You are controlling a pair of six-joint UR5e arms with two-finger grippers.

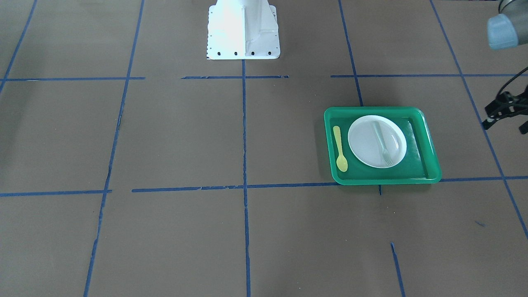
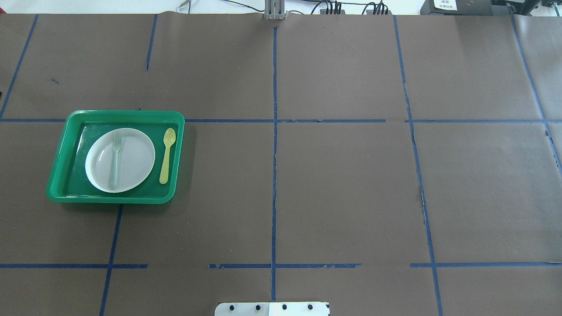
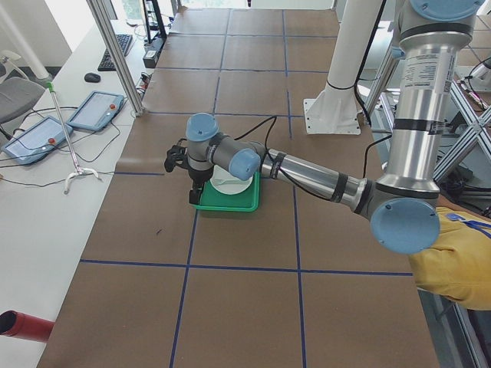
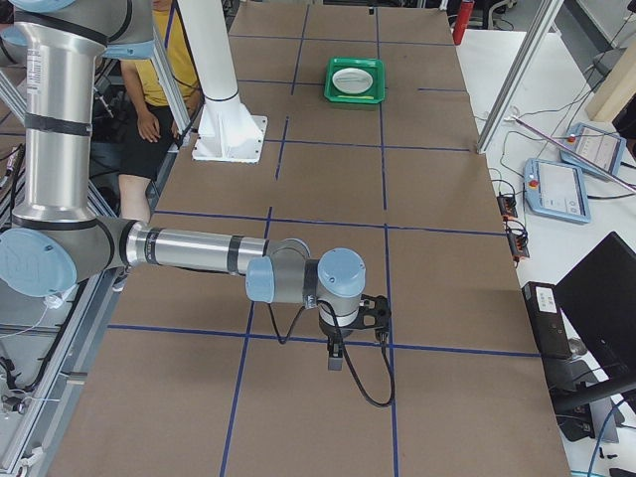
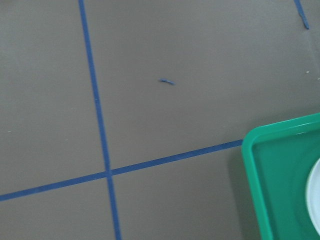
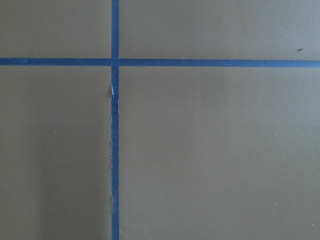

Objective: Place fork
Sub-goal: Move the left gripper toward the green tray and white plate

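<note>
The pale whitish fork (image 1: 381, 142) lies on the white plate (image 1: 363, 144) in the green tray (image 1: 429, 152), tines toward the operators' side. It also shows in the overhead view (image 2: 115, 160) on the plate (image 2: 136, 158) in the tray (image 2: 61, 162). My left gripper (image 1: 505, 126) hangs beside the tray's outer side, apart from it; its fingers look spread and hold nothing. The left wrist view shows only the tray's corner (image 5: 270, 175) and a bit of the plate. My right gripper (image 4: 335, 358) hovers over bare table far from the tray; it is open.
A yellow spoon (image 1: 339, 148) lies in the tray beside the plate, also seen from overhead (image 2: 167, 156). The white robot base (image 1: 243, 31) stands at the table's middle edge. A person in yellow (image 3: 460, 261) sits beside the robot. Blue tape lines grid the brown table.
</note>
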